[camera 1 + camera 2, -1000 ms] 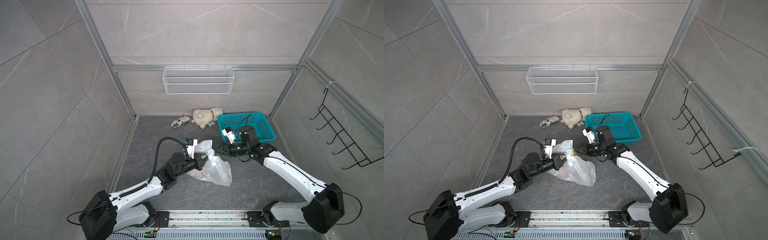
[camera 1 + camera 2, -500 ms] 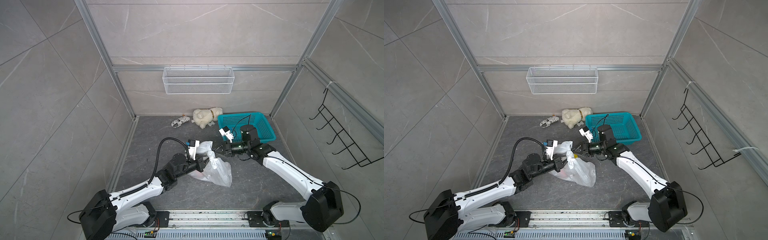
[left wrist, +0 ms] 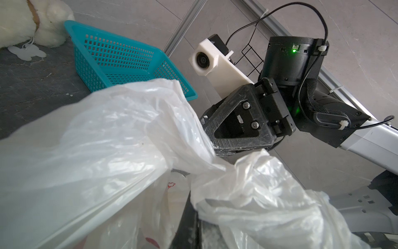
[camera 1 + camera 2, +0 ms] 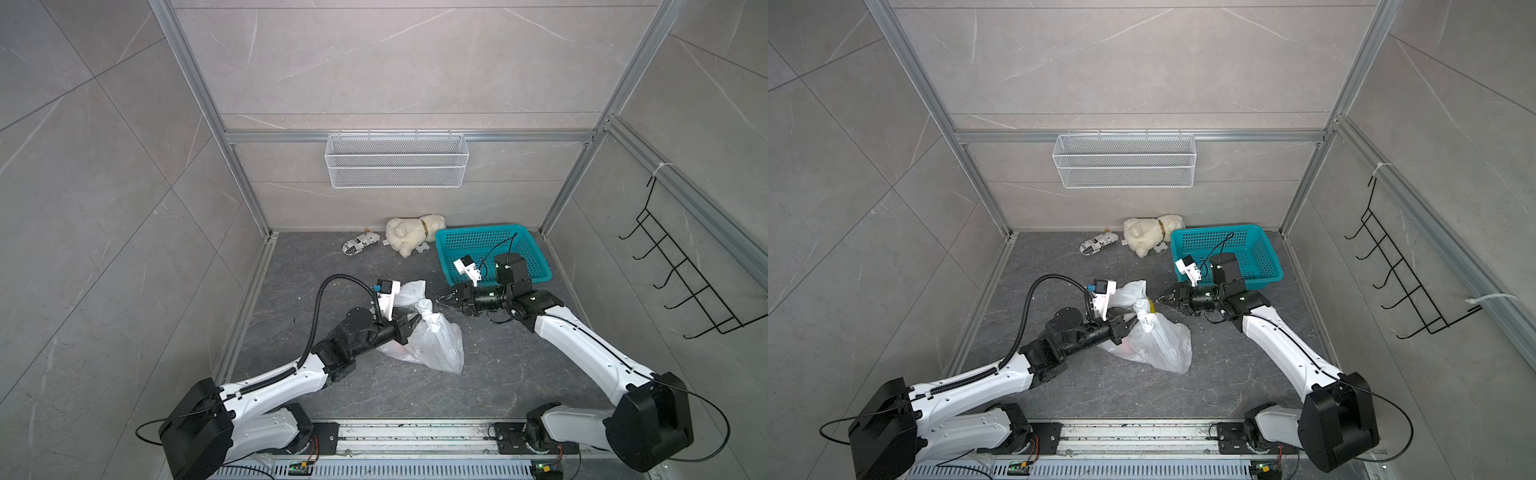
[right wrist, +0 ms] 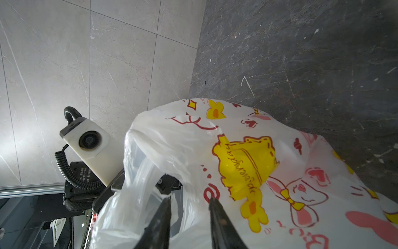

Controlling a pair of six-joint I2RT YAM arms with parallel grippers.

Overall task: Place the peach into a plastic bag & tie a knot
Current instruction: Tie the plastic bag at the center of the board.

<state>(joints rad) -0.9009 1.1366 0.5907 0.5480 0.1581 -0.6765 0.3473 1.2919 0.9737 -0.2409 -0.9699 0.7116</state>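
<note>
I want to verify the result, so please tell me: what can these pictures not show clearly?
- Peach: not visible in any view; the thin translucent white printed plastic bag veils its contents.
- Knot of white handle strips: too small in both top views; bag folds hide it in the left wrist view.
- Left tool: bag folds cover its tips, so its hold is unclear.

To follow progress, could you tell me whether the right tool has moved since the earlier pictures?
Yes, the right tool shifted slightly, staying near the plastic bag.
</note>
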